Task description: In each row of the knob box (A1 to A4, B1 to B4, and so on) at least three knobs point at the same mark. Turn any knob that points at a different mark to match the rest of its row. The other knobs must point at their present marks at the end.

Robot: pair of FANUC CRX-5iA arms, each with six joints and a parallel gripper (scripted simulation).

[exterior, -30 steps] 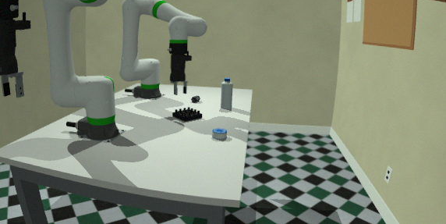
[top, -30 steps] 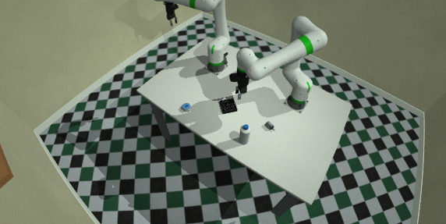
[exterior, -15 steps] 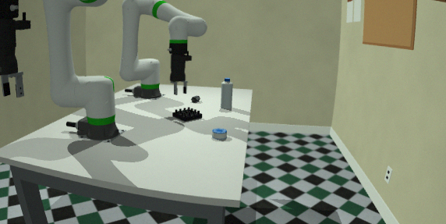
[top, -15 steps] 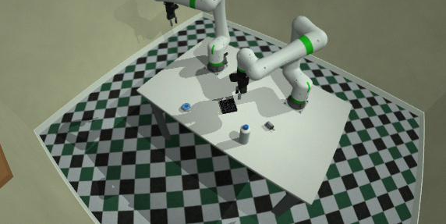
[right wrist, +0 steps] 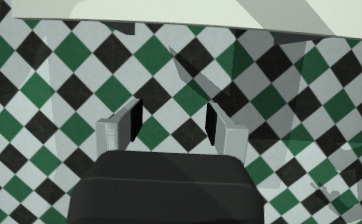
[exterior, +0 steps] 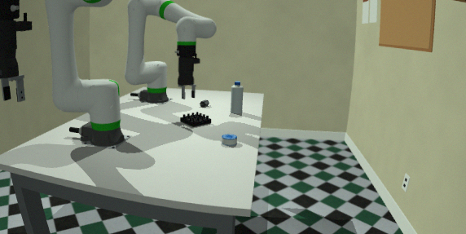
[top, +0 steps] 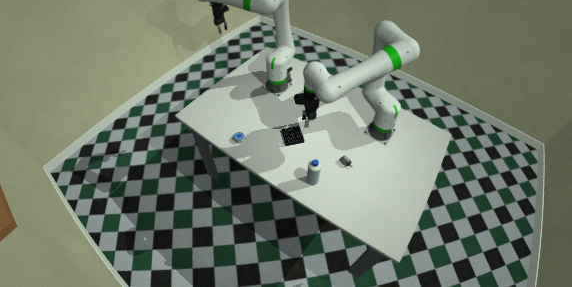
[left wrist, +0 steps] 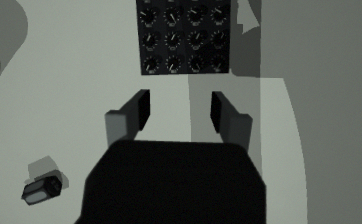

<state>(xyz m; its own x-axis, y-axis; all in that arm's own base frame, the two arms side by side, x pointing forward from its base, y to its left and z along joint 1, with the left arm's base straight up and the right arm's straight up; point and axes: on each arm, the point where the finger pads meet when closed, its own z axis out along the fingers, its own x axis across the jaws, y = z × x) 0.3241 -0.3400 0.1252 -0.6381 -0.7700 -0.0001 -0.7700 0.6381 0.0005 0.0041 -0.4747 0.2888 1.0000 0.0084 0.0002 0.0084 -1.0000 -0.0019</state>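
Knob box (top: 292, 135) (exterior: 195, 121) (left wrist: 184, 51) is seen on the surface (top: 390, 205) (exterior: 171, 175) (left wrist: 82, 110) (right wrist: 182, 10) at twelve o'clock from the left claw (top: 306, 122) (exterior: 188, 96) (left wrist: 180, 103), held wide and empty, presumably for viewing; the right claw (top: 223, 30) (exterior: 13, 99) (right wrist: 174, 114), equally spread and empty, is kept clear.
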